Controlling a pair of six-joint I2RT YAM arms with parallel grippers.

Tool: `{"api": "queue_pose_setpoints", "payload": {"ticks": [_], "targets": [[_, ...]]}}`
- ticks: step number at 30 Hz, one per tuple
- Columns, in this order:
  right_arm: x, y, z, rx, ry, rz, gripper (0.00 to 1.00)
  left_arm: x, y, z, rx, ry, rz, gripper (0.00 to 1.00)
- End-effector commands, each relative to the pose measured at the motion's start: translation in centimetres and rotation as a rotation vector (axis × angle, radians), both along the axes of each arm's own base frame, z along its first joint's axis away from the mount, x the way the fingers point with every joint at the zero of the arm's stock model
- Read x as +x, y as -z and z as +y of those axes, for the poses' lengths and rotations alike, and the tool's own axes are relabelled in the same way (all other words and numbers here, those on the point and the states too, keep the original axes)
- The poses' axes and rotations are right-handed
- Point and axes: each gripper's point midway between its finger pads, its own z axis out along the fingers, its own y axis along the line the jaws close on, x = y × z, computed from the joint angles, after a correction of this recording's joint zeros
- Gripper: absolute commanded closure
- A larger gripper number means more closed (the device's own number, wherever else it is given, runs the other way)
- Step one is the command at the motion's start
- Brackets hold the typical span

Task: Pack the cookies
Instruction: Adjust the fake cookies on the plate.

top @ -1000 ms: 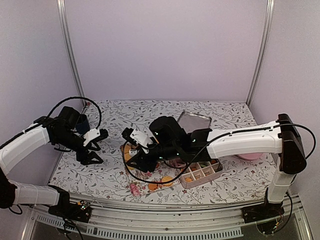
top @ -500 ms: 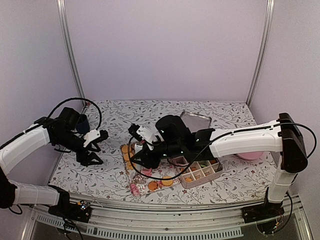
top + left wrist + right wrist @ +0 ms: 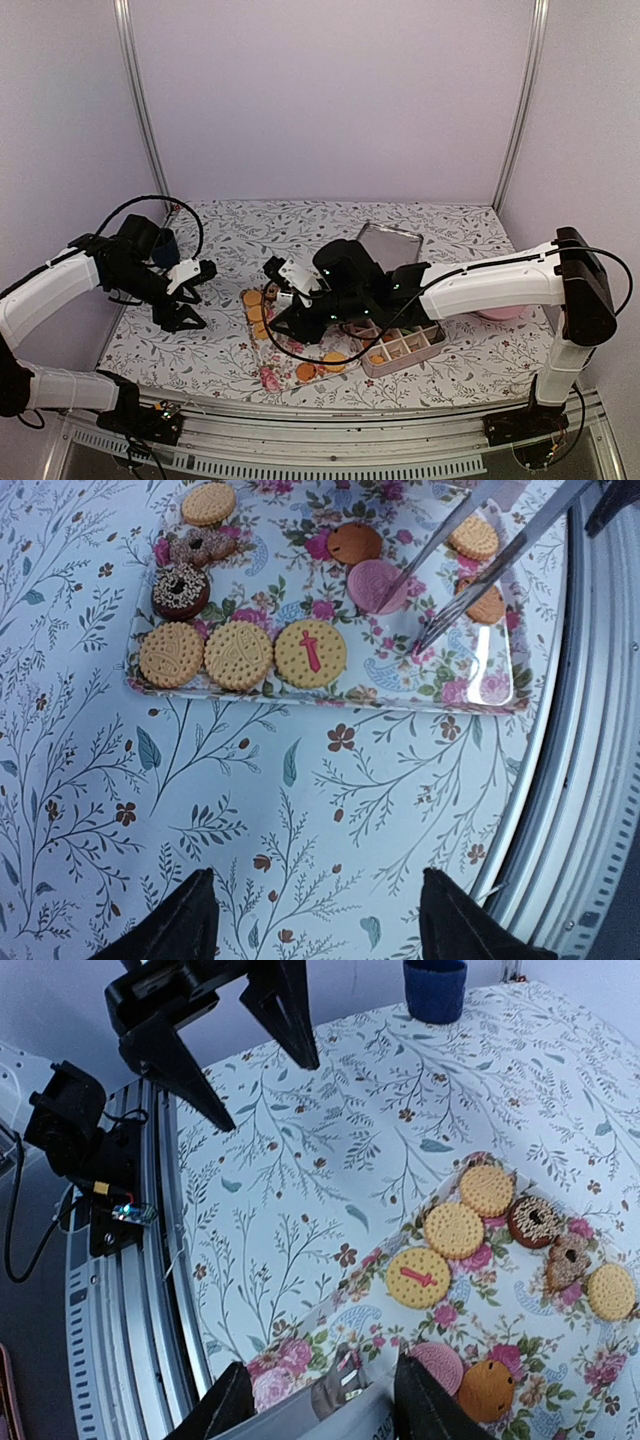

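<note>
The cookies (image 3: 238,654) lie flat on the flowery tray (image 3: 400,695), and the pink cookie (image 3: 375,583) sits right by the tips of the tongs (image 3: 500,562), which the right gripper (image 3: 325,1400) squeezes, much nearer than the left gripper (image 3: 315,900), fingers apart and empty, off beside the tray.

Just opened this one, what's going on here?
The right hand holds metal tongs over the floral tray of cookies. The tips are spread beside a pink cookie, with nothing picked up yet. The left hand hovers open above the table left of the tray, holding nothing. The divided box right of the tray has a few cookies in it, and plenty sit on the tray.
</note>
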Motion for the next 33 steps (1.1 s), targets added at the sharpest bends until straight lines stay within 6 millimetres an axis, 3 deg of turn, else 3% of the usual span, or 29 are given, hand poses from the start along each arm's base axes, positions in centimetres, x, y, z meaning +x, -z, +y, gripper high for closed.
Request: {"api": "queue_pose_setpoints", "payload": {"ticks": [1,10,17,27,33], "targets": [[0.9,0.6,-1.0,-0.037,0.047,0.001,0.58,-0.1,-0.1,0.2,0.000,-0.001,-0.012,0.31],[1.3,-0.2,-1.1,-0.024,0.071,-0.016,0.80,-0.1,0.1,0.2,0.002,0.001,-0.009,0.31],[1.9,-2.2,-1.4,0.012,0.104,-0.051,0.80,-0.1,0.2,0.4,0.010,-0.003,-0.010,0.31],[3.4,-8.2,-3.2,0.112,0.183,-0.146,0.82,-0.1,0.3,0.3,0.005,-0.002,-0.001,0.31],[3.7,-8.2,-4.1,0.116,0.199,-0.145,0.85,-0.2,0.6,0.3,0.010,-0.004,0.004,0.31]]}}
